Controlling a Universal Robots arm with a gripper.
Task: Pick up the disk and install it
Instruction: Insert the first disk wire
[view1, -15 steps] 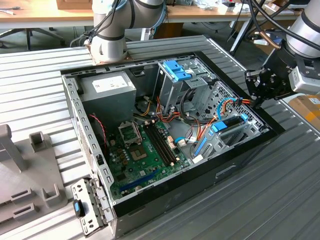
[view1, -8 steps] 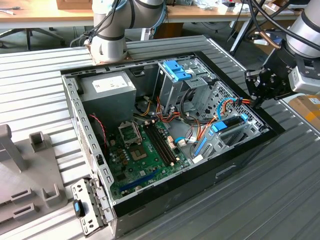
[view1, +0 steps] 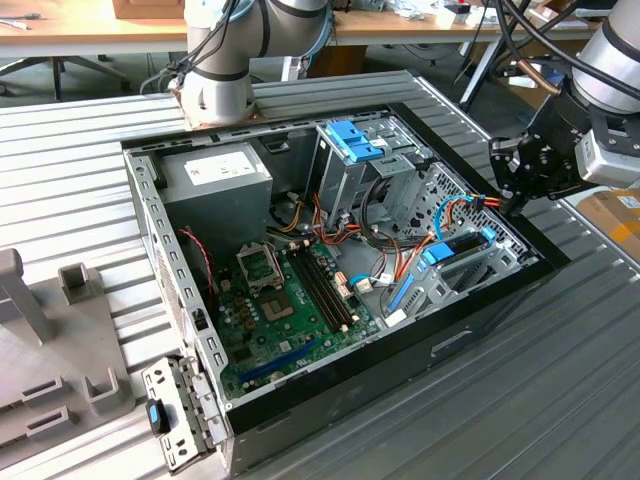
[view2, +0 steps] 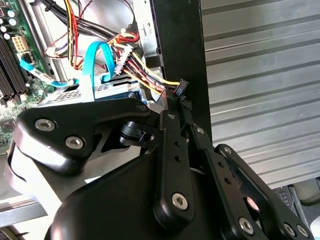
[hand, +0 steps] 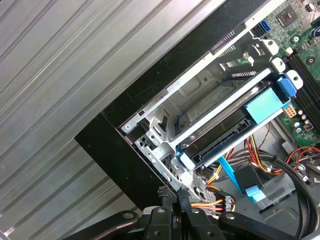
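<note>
Tool (view1: 510, 200) hangs with its fingers closed on a small black wire connector, over the ribbed metal worktop (view1: 560, 390) at the open computer case's (view1: 420, 352) black rim. Inside, the disk (hand: 216, 135) sits in its metal bay (hand: 200, 95), with coloured wires (hand: 210, 204) just beside the tool's tips.

In the exterior view, the flat black rectangular disk (view1: 462, 243) with bright blue plastic rails sits between two and three o'clock of the green, silver-dotted circuit board (view1: 285, 300), inside a black-rimmed grey metal computer case (view1: 165, 260) on a ribbed silver metal table (view1: 560, 400).
</note>
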